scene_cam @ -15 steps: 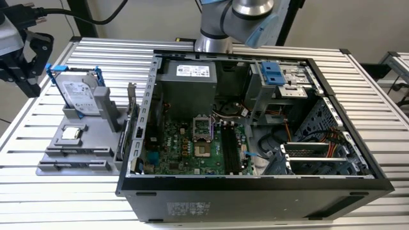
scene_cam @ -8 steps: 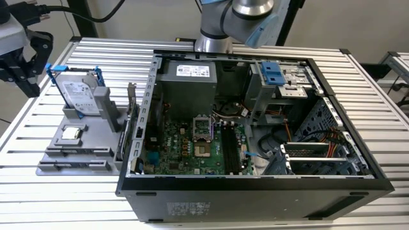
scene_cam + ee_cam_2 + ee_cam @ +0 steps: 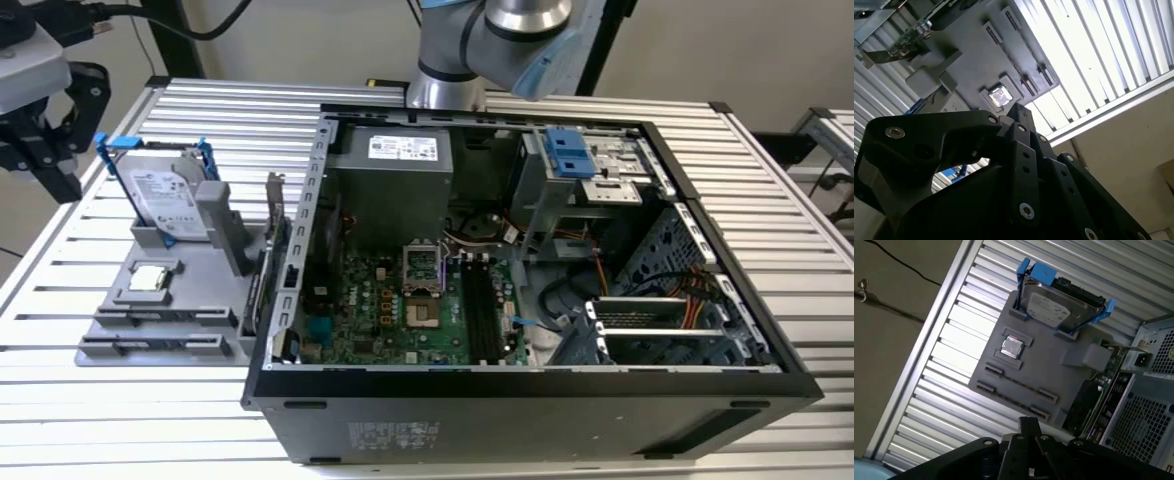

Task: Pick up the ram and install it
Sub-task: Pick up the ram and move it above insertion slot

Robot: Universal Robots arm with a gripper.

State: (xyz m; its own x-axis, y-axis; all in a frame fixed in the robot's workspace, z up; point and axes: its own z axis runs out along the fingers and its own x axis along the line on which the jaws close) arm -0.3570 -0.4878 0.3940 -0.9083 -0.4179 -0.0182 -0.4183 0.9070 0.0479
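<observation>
The gripper (image 3: 1029, 424) looks pressed shut on nothing. The ram does not yet sit in the dark slots (image 3: 483, 305) inside the computer (image 3: 534, 400). It should go in straight, with its 2 ends pushed down.

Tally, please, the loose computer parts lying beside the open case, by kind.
Hard drive in blue frame: 1
Square processor chip: 1
Circuit card with metal bracket: 1
Ram stick: 2
Total: 5
</observation>
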